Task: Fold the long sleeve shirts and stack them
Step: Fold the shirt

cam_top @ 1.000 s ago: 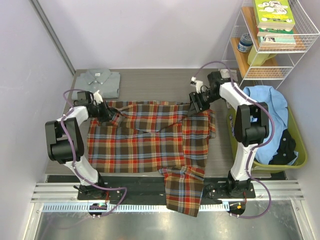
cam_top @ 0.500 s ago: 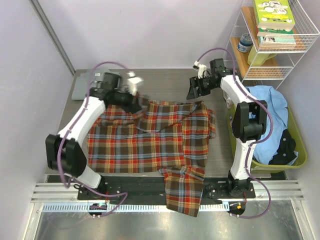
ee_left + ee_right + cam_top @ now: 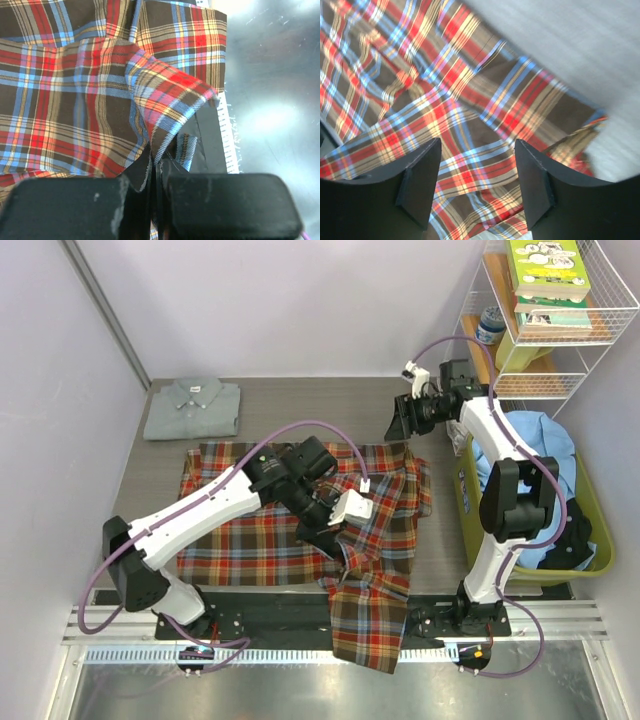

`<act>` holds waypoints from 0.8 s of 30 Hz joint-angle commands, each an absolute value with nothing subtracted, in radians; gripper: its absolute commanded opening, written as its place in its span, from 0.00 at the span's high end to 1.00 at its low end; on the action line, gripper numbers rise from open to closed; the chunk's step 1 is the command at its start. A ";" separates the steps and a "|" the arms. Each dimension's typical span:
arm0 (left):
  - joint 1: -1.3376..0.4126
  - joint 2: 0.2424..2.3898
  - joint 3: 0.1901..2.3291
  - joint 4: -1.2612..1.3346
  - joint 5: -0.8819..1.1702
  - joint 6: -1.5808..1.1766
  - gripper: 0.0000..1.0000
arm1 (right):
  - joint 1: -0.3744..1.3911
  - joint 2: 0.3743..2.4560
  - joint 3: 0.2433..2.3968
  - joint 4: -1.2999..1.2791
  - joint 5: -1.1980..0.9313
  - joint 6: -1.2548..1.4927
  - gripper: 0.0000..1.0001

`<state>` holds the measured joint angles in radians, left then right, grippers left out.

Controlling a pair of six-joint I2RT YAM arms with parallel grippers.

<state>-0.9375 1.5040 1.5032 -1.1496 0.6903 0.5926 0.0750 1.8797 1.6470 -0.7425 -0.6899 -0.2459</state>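
Two shirts lie on the worktop (image 3: pixel 330 405). The grey shirt (image 3: pixel 192 408) sits folded in the far left corner. The plaid shirt (image 3: pixel 260 525) is spread across the middle, reaching from close to the left edge almost to the right edge. One sleeve (image 3: pixel 368 625) spills over the near edge, right of centre, and hangs down; its long axis runs straight out across that edge.

The left arm stretches diagonally over the plaid body. The left gripper (image 3: pixel 154 171) is lifted near the near edge, just where that sleeve leaves the body. Its fingers are pressed together on a raised fold (image 3: pixel 170 100) of plaid cloth, which the wrist view shows pinched between them, with the rest of the sleeve lying beyond towards the edge.

The right gripper (image 3: pixel 477 147) hovers by the far right corner of the plaid shirt, above the cloth and not touching it. Its fingers are spread with nothing between them.

The hanging sleeve probably has to come back onto the worktop and across the body. If so, the left arm is plainly the nearer one, and the pull would run away from the near edge, along the sleeve's length. The right arm is well apart from the sleeve. It is better placed to pin or take the far right corner, so the body does not drag along with the pull. The grey shirt looks finished, so the plaid would go on top of it.
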 commanded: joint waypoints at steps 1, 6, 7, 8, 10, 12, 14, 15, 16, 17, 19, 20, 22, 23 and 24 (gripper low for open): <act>-0.939 1.494 1.480 -1.073 0.686 0.516 1.00 | 0.092 1.842 1.559 -0.758 -0.739 -0.302 0.36; -0.810 1.490 1.388 -0.784 0.733 0.206 1.00 | 0.097 1.848 1.519 -0.764 -0.753 -0.311 0.37; -0.722 1.485 1.344 -0.676 0.751 0.075 1.00 | 0.097 1.850 1.522 -0.773 -0.752 -0.313 0.37; -0.674 1.486 1.323 -0.625 0.762 0.017 1.00 | 0.097 1.853 1.523 -0.781 -0.749 -0.324 0.37; -0.538 1.489 1.280 -0.512 0.767 -0.073 1.00 | 0.097 1.856 1.535 -0.796 -0.746 -0.330 0.36; -0.420 1.497 1.229 -0.457 0.746 -0.147 1.00 | 0.097 1.864 1.539 -0.802 -0.750 -0.334 0.36; -0.353 1.523 1.185 -0.391 0.732 -0.214 1.00 | 0.098 1.874 1.532 -0.802 -0.755 -0.330 0.36; -0.298 1.534 1.172 -0.373 0.723 -0.228 1.00 | 0.098 1.876 1.525 -0.787 -0.761 -0.321 0.36; -0.275 1.551 1.155 -0.330 0.715 -0.242 1.00 | 0.101 1.878 1.513 -0.778 -0.762 -0.315 0.36; -0.252 1.558 1.125 -0.309 0.712 -0.259 1.00 | 0.104 1.881 1.488 -0.769 -0.765 -0.310 0.37; -0.192 1.572 1.095 -0.261 0.701 -0.267 1.00 | 0.120 1.887 1.460 -0.738 -0.753 -0.298 0.37; -0.172 1.591 1.076 -0.255 0.700 -0.267 1.00 | 0.124 1.888 1.431 -0.726 -0.747 -0.293 0.37; -0.117 1.601 1.057 -0.233 0.703 -0.268 1.00 | 0.141 1.899 1.411 -0.701 -0.721 -0.287 0.38; -0.098 1.612 1.048 -0.230 0.704 -0.270 1.00 | 0.146 1.905 1.401 -0.696 -0.715 -0.284 0.38; -0.068 1.615 1.036 -0.226 0.707 -0.268 1.00 | 0.152 1.913 1.397 -0.695 -0.712 -0.284 0.39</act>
<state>-0.1406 1.6043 1.0622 -0.3325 0.6964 -0.2260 0.1219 1.8843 1.4269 -0.7441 -0.7303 -0.2977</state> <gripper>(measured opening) 0.004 0.623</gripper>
